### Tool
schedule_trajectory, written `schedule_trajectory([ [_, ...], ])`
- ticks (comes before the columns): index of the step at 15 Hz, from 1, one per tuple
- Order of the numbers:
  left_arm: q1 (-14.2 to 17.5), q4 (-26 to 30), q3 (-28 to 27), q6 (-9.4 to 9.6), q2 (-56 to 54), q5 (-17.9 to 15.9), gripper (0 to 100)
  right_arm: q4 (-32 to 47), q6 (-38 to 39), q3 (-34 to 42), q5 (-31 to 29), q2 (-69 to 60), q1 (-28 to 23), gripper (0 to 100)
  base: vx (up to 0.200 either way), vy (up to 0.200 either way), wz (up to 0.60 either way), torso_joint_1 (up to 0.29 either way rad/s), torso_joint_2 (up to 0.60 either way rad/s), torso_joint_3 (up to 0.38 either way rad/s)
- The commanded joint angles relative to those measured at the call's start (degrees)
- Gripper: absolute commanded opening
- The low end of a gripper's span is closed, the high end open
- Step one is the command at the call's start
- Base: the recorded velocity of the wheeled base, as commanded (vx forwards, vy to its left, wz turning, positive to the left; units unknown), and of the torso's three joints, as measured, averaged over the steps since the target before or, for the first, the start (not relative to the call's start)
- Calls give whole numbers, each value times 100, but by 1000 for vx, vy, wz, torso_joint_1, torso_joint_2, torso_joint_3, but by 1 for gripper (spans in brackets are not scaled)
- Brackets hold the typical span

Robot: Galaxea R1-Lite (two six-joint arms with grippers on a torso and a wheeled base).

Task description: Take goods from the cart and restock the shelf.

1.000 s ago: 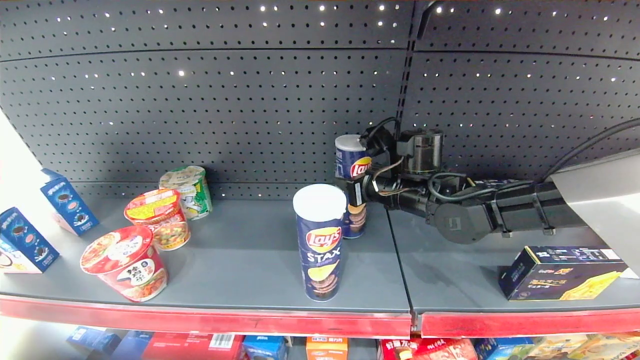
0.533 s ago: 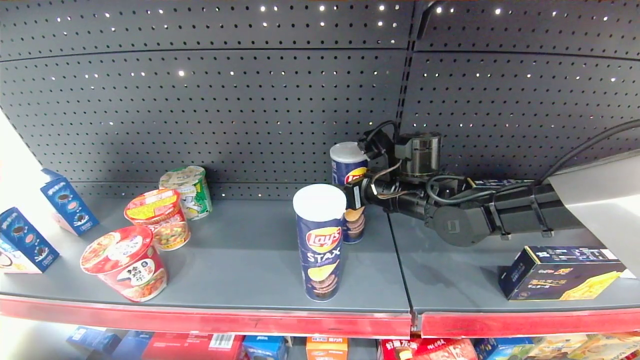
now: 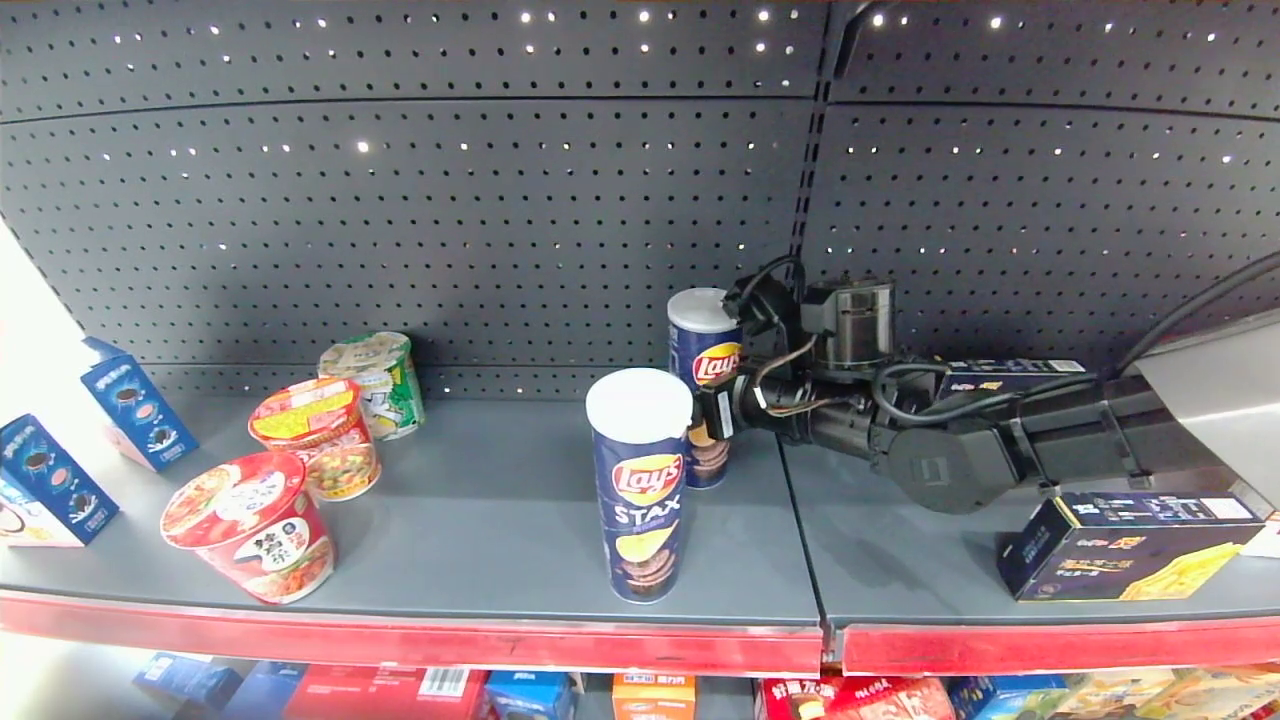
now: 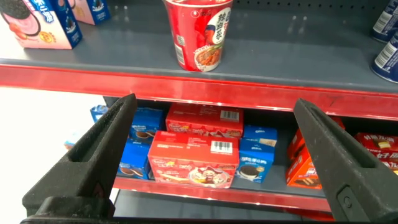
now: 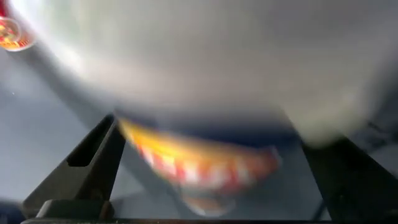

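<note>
My right end effector (image 3: 712, 412) is open around the middle of a chip can (image 3: 704, 340). The can stands upright at the back of the shelf (image 3: 470, 520), just behind a second can (image 3: 640, 480). Its base looks to be on the shelf or just above it; I cannot tell which. To do this well, I should draw straight back to the right, brushing neither can. My right arm lies low and nearly level across the shelf, passing behind a dark box (image 3: 1120, 548). My left end effector (image 4: 214, 102) is released, fingers spread, facing the shelf's red front edge.
</note>
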Motion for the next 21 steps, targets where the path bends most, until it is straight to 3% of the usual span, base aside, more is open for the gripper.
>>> schedule_trajectory([
  [1, 2, -1, 1, -2, 9, 1, 100, 6, -4, 421, -95, -377, 7, 100, 0, 0, 0, 0, 0, 0],
  [10, 2, -1, 1, -2, 9, 1, 100, 41, -4, 878, -341, -614, -2, 100, 0, 0, 0, 0, 0, 0],
  [21, 2, -1, 1, -2, 9, 1, 100, 375, 14, -27, -526, 80, 7, 100, 0, 0, 0, 0, 0, 0],
])
